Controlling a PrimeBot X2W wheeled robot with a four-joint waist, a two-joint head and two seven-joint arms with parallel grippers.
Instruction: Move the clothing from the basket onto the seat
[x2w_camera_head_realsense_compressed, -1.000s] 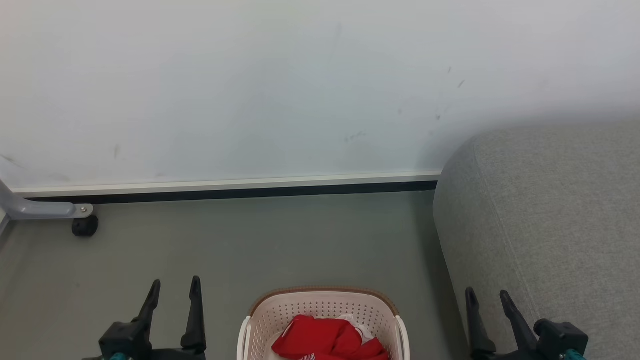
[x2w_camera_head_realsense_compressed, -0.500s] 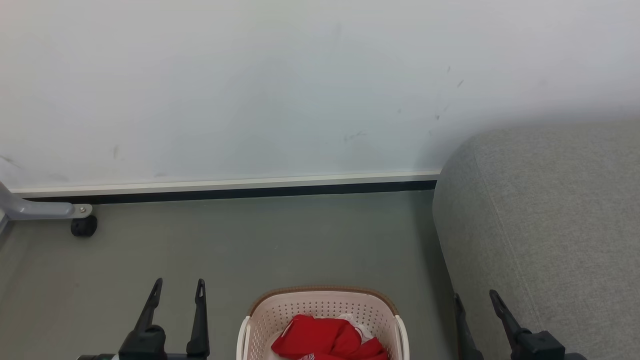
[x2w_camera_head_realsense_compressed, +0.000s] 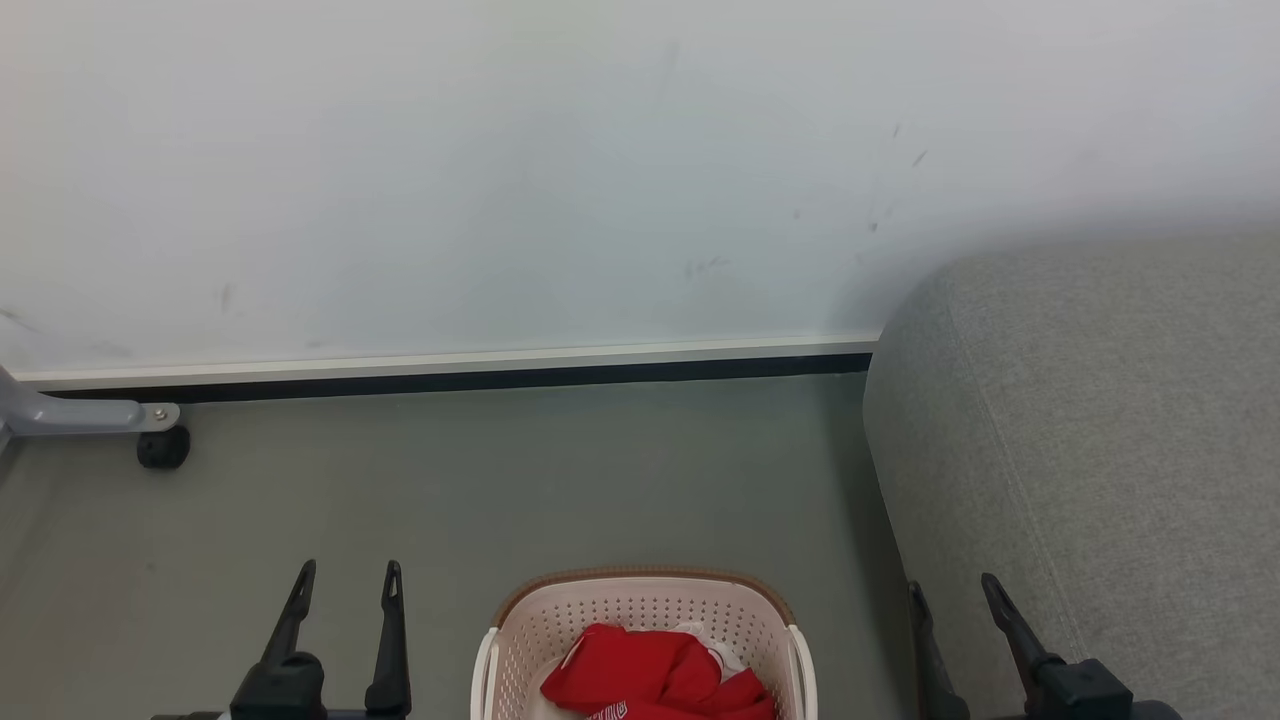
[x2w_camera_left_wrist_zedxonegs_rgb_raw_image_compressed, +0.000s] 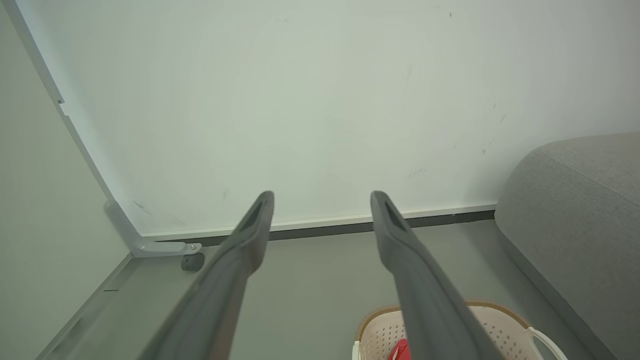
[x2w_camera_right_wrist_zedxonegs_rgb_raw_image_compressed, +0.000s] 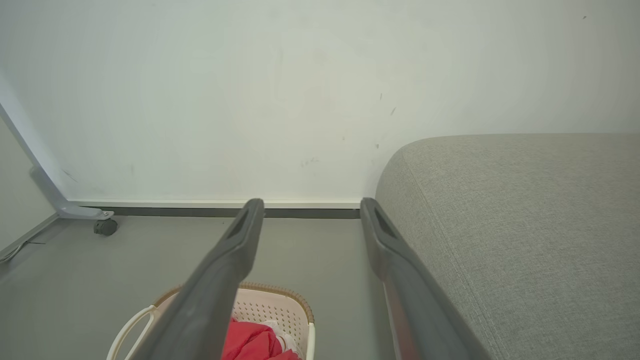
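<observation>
Red jerseys (x2w_camera_head_realsense_compressed: 655, 675) lie crumpled in the cream perforated basket (x2w_camera_head_realsense_compressed: 640, 612) with its brown rim, on the floor at the bottom middle of the head view. The grey sofa (x2w_camera_head_realsense_compressed: 1100, 440) rises at the right. My left gripper (x2w_camera_head_realsense_compressed: 348, 572) stands open left of the basket, holding nothing. My right gripper (x2w_camera_head_realsense_compressed: 953, 586) is open between the basket and the sofa's side, also holding nothing. The right wrist view looks past its open fingers (x2w_camera_right_wrist_zedxonegs_rgb_raw_image_compressed: 240, 240) at the basket (x2w_camera_right_wrist_zedxonegs_rgb_raw_image_compressed: 280, 302), the red cloth (x2w_camera_right_wrist_zedxonegs_rgb_raw_image_compressed: 250, 342) and the sofa (x2w_camera_right_wrist_zedxonegs_rgb_raw_image_compressed: 525, 225). Part of the basket (x2w_camera_left_wrist_zedxonegs_rgb_raw_image_compressed: 495, 325) appears in the left wrist view.
A white wall (x2w_camera_head_realsense_compressed: 500, 170) with a dark skirting strip closes off the back. A grey metal leg with a black castor (x2w_camera_head_realsense_compressed: 160, 447) stands on the grey floor (x2w_camera_head_realsense_compressed: 520, 480) at the far left.
Both grippers have turned slightly; the right one shifted a little left. The camera has tilted slightly. The basket and jerseys lie as before.
</observation>
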